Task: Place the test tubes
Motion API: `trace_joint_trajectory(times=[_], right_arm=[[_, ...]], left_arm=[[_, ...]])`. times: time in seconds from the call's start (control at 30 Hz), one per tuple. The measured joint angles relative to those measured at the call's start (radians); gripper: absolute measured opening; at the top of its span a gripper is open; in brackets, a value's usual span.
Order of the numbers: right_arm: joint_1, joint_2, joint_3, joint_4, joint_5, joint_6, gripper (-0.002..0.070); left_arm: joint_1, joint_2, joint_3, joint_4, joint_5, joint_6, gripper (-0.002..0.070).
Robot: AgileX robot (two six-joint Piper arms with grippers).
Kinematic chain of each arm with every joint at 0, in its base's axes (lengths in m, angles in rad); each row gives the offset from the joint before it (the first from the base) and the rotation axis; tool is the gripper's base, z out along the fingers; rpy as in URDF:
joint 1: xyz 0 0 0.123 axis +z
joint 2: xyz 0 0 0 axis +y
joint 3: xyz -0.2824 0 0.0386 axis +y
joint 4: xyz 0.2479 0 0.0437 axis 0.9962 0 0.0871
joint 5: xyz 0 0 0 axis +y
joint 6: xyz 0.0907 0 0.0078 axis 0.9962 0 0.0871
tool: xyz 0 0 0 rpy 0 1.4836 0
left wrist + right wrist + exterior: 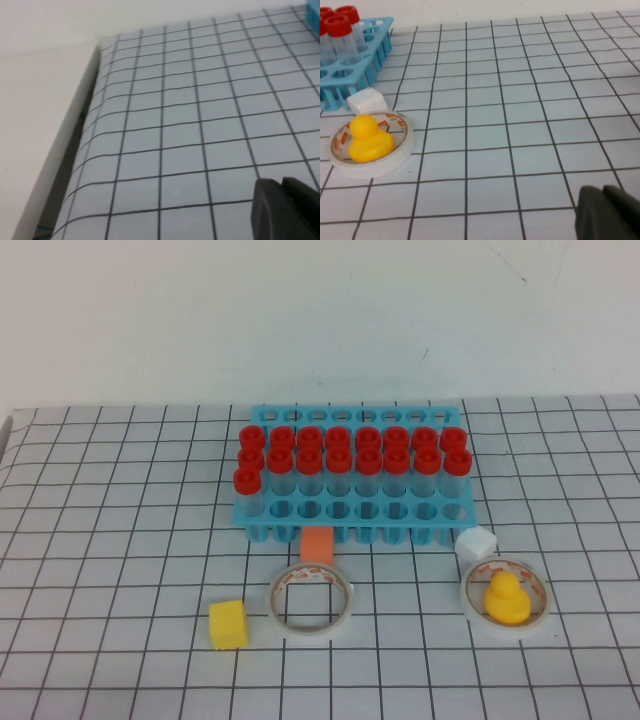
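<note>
You get only the dark tip of the left gripper [283,189], cropped at the frame corner above the gridded table [175,125]; the right gripper [604,196] is cropped likewise. The blue rack [372,62] runs off the edge, and the orange block [317,543] sits in plain view behind a tape ring [311,602].

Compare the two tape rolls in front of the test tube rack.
The left tape roll is empty; the right tape roll rings a yellow duck. An orange block sits behind the left roll, a white block behind the right one. Both lie flat. The left gripper and right gripper, both shut, hang off to their own sides.
</note>
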Motion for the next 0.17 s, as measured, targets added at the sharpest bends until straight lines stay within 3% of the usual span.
trace_joint_trajectory(times=[0.17], right_arm=[[0.0,0.0,0.0,0.0,0.0,0.0,-0.0001]], left_arm=[[-0.073,-0.002,0.0,0.002,0.012,0.063,-0.0001]])
